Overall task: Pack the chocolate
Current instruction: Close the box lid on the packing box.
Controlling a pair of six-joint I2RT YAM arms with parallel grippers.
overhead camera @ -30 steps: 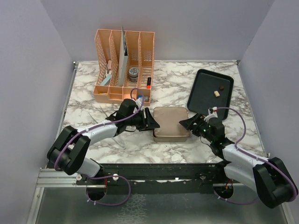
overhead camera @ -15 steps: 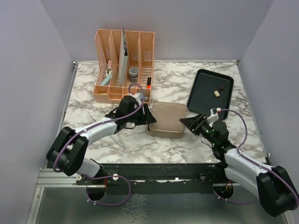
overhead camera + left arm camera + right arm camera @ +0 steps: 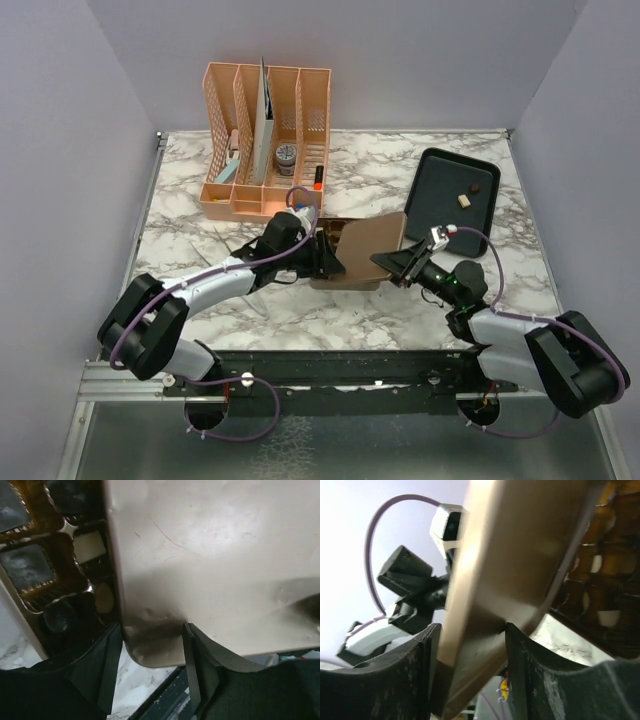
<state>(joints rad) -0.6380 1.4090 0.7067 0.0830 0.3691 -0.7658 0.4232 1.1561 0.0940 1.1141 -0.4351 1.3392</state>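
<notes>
At the back left of the marble tabletop (image 3: 190, 240) stands a peach desk organizer (image 3: 225, 110), its contents mostly visible in its open compartments. The left hand (image 3: 332, 260) pinches a corner of the gold tin lid (image 3: 372, 240), which hangs tilted over the gold tin (image 3: 345, 283) and covers most of it. In the left wrist view, chocolate (image 3: 89, 547) sits in the tin's dark insert, cut off by the frame, and several cups are too dim to read. The right hand (image 3: 392, 265) clamps the lid's opposite edge. Farther right, two more pieces lie on the black tray (image 3: 430, 200)
</notes>
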